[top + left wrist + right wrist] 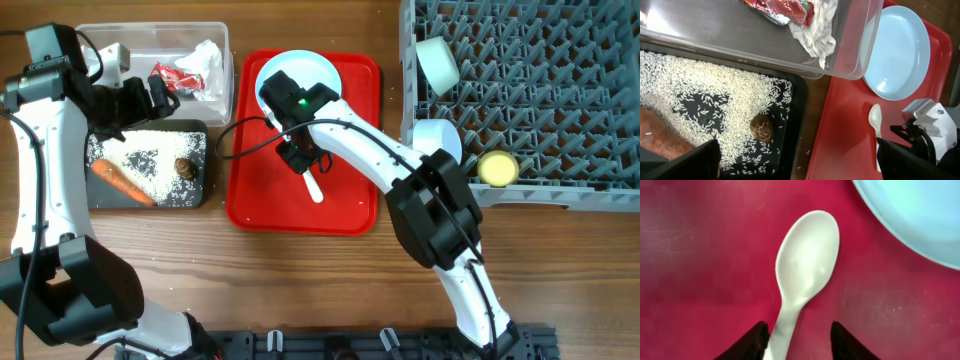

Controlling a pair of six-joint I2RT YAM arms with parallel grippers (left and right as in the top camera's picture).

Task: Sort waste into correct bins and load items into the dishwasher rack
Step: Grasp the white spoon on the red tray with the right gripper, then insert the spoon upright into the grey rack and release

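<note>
The white spoon [807, 260] lies on the flat red tray [265, 205] below the light blue plate [318, 72]. My right gripper [800, 330] is open and low over the spoon, whose handle runs between the fingers, close to the left one; it also shows in the overhead view [300, 152]. My left gripper [160, 97] is open and empty, above the edge between the clear tub [228, 70] and the black tray [205, 195]. The tub holds the napkin [817, 35] and red wrapper [785, 7]. The black tray holds rice [700, 95], the brown lump [761, 127] and the carrot [122, 181].
The grey rack [560, 195] stands at the right and holds the pale green bowl [437, 62], the light blue bowl [437, 140] and the yellow cup [497, 168]. A few rice grains lie on the wood between the black tray and the red tray.
</note>
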